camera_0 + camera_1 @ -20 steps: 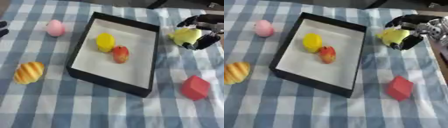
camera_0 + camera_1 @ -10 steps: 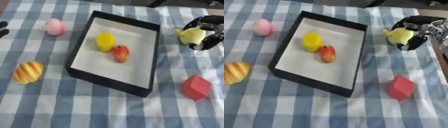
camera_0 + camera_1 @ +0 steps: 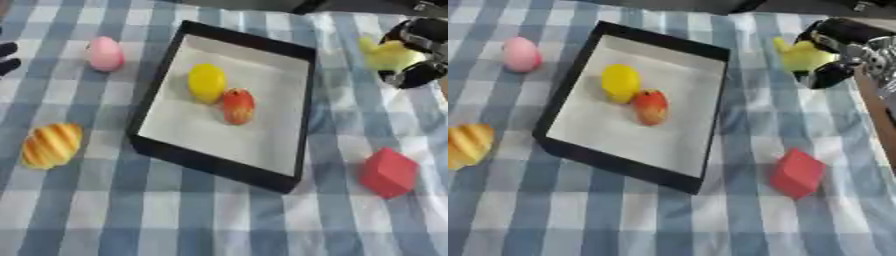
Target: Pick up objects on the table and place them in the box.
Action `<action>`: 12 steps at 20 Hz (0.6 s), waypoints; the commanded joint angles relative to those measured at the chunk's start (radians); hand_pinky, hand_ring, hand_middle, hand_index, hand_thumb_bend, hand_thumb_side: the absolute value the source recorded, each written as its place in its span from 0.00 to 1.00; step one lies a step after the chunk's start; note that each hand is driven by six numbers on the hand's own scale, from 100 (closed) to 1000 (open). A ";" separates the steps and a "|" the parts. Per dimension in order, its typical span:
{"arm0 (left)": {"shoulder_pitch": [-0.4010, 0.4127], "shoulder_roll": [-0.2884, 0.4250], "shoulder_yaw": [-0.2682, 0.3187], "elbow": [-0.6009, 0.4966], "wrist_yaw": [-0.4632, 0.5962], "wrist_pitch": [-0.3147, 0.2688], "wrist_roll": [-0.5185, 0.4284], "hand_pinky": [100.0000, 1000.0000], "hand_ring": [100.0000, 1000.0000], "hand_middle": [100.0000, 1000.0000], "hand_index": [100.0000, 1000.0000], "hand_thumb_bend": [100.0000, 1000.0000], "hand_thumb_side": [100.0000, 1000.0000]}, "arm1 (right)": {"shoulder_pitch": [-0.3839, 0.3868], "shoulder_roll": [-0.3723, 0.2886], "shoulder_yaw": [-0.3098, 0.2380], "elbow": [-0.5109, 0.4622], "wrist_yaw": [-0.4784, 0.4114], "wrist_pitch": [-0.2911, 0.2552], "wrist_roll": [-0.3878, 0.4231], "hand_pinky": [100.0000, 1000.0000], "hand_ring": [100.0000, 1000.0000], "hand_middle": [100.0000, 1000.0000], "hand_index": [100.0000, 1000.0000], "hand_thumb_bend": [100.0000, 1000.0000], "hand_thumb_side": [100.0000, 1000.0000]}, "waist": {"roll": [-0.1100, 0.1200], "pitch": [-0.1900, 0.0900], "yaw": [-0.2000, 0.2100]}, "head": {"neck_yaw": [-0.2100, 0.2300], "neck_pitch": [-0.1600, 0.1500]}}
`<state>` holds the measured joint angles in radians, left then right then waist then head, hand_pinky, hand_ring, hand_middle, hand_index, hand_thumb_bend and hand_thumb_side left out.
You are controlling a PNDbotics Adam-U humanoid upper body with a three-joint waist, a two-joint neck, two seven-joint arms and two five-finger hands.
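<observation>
The box (image 3: 302,90), left of the right robot hand (image 3: 837,50), already holds a yellow fruit (image 3: 206,82) and a red fruit (image 3: 238,105). That hand's fingers curl round a yellow object (image 3: 805,56) (apparently lifted). Still on the bench (image 3: 87,210): the bread roll (image 3: 51,145), red block (image 3: 388,172) and pink egg (image 3: 105,53).

Blue-and-white checked cloth (image 3: 219,220) covered whole work surface, stripes running slightly askew to frame. Cloth lay mostly flat, reached near, left and far edges of view. Brown wooden strip (image 3: 878,125) showed past cloth's right border, both eye views. Dark band (image 3: 667,4) ran along far edge, beyond cloth; details there unreadable.
</observation>
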<state>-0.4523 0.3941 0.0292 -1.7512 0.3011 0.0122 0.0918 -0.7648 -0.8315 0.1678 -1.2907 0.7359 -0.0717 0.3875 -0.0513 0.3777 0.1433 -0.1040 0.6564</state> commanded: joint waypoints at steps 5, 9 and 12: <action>0.020 0.033 0.009 -0.024 0.004 -0.006 0.003 0.83 0.79 0.80 0.80 0.02 0.78 | -0.024 -0.074 -0.006 -0.138 -0.068 0.036 -0.035 0.84 0.64 0.42 0.51 0.00 0.00 | -0.012 -0.056 -0.013 | 0.000 0.024; 0.037 0.054 0.022 -0.021 0.005 -0.013 0.017 0.83 0.79 0.79 0.80 0.02 0.78 | -0.056 -0.073 0.004 -0.264 -0.090 0.076 -0.017 0.84 0.63 0.41 0.50 0.00 0.00 | -0.008 -0.074 -0.018 | 0.002 0.039; 0.046 0.066 0.031 -0.011 0.010 -0.018 0.027 0.83 0.79 0.79 0.80 0.02 0.78 | -0.097 -0.048 0.045 -0.395 -0.075 0.073 0.038 0.84 0.63 0.42 0.51 0.01 0.00 | -0.003 -0.086 -0.024 | -0.001 0.049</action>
<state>-0.4009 0.4256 0.0452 -1.7519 0.3091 -0.0027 0.1120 -0.8412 -0.8566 0.2102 -1.6226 0.6566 0.0001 0.4074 -0.0513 0.3346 0.1209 -0.1042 0.6998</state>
